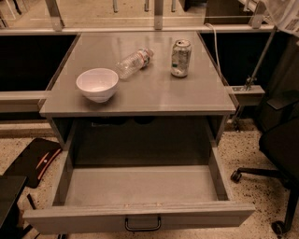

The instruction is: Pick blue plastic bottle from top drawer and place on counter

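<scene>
Single camera view, looking down from the front on a grey cabinet. The counter, a smooth, slightly glossy grey top, fills the upper half of the scene. On it, toward 9 o'clock from its centre, a white bowl stands upright near the front left edge. Toward 12 o'clock a clear bottle with a narrow red-and-white label lies on its side, its cap pointing toward 2 o'clock. Just right of that, toward 1 o'clock, a silver can stands upright, apart from the bottle. Below the counter the top drawer is pulled fully out toward the viewer; its grey floor and side walls are bare, and a dark wire handle sits at the middle of the front panel, at 6 o'clock in the scene. The blue plastic bottle does not show in this view, neither in the drawer nor on the counter. The gripper is outside the frame as well, clenched, though whether it is grasping anything cannot be told. A pale shape at the 1 o'clock corner may be cloth or part of a machine; it is too dim to say. At 3 o'clock a black office chair stands on the speckled floor. At 8 o'clock a black object with a reddish stripe lies beside the cabinet.
</scene>
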